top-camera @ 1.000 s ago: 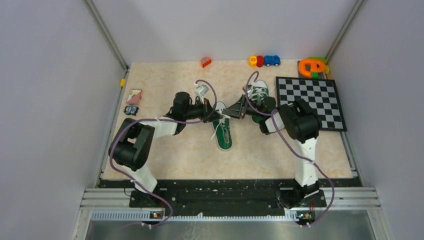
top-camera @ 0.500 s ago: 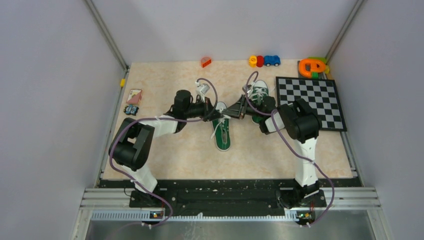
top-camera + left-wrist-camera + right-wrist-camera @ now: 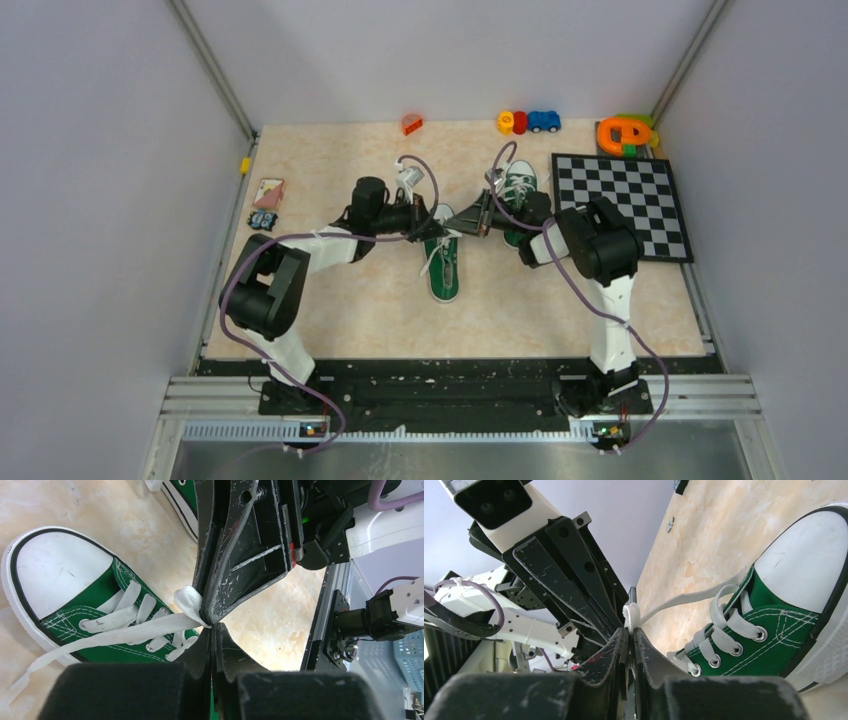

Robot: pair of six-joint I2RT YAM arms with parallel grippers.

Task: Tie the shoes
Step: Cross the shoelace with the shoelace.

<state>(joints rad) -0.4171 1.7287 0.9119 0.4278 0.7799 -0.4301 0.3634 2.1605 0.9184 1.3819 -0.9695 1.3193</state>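
top: left gripper [image 3: 438, 229] and right gripper [image 3: 453, 222] meet tip to tip over the shoe [image 3: 444, 272], mid frame. other shoe [image 3: 520, 183] sits upper right, part hidden by the right arm.

left wrist: left gripper [image 3: 212, 630] is pinched on the lace [image 3: 125, 636], which hangs slack.

right wrist: right gripper [image 3: 629, 630] is closed on the same lace end. risk: opposed pulls drag the shoe, or the flat lace slips free.

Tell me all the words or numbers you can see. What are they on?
No words or numbers can be read anywhere.
The small pink card on the left: too small to read.
The green shoe and its lace: no label showing.
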